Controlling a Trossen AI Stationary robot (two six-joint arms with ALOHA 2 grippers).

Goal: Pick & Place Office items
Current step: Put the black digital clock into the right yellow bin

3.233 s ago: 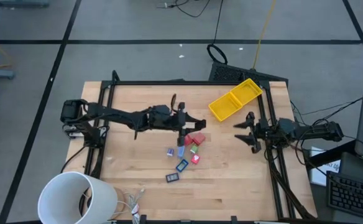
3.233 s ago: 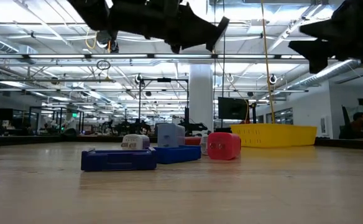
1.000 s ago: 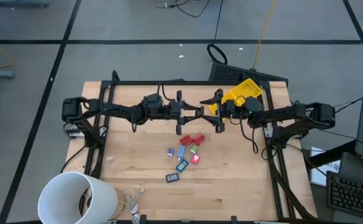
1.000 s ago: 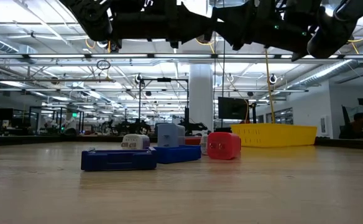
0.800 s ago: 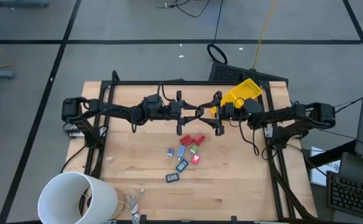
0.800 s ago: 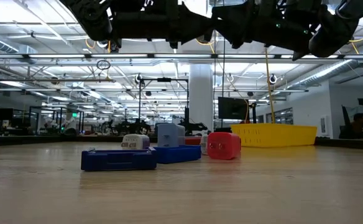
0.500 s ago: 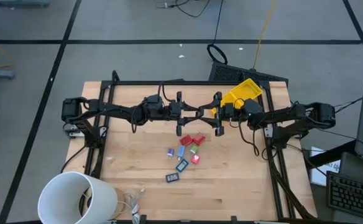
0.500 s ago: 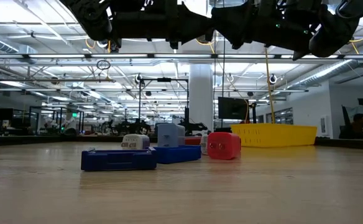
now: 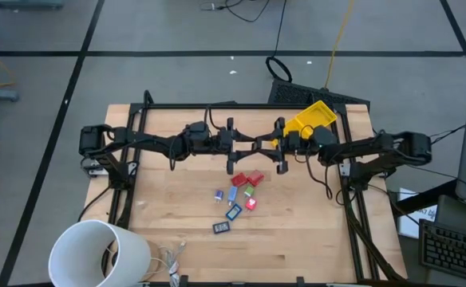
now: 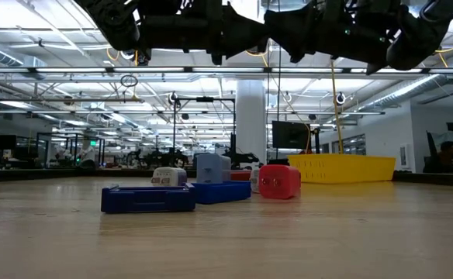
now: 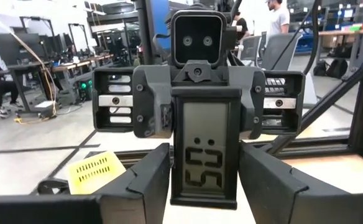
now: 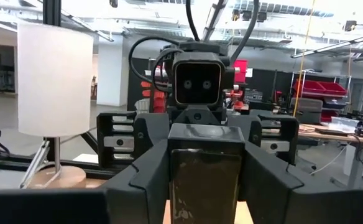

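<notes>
High view: the counter (image 9: 297, 231) lies bare along its near and left edges. The left gripper (image 9: 245, 144) and right gripper (image 9: 266, 144) meet tip to tip over the far middle, both arms stretched level. The loose office items (image 9: 237, 198) lie just nearer than the meeting point. The yellow bin (image 9: 309, 121) sits close behind the right gripper. A white cylinder (image 9: 97, 253) stands at the near left corner.

Low view: both arms hang well above a blue piece (image 10: 149, 198) and a red block (image 10: 279, 181).

Left wrist view: a black-framed rectangle (image 11: 203, 152) stands upright, the left jaws against its sides.

Right wrist view: the right jaws clamp the same piece from the opposite end.
</notes>
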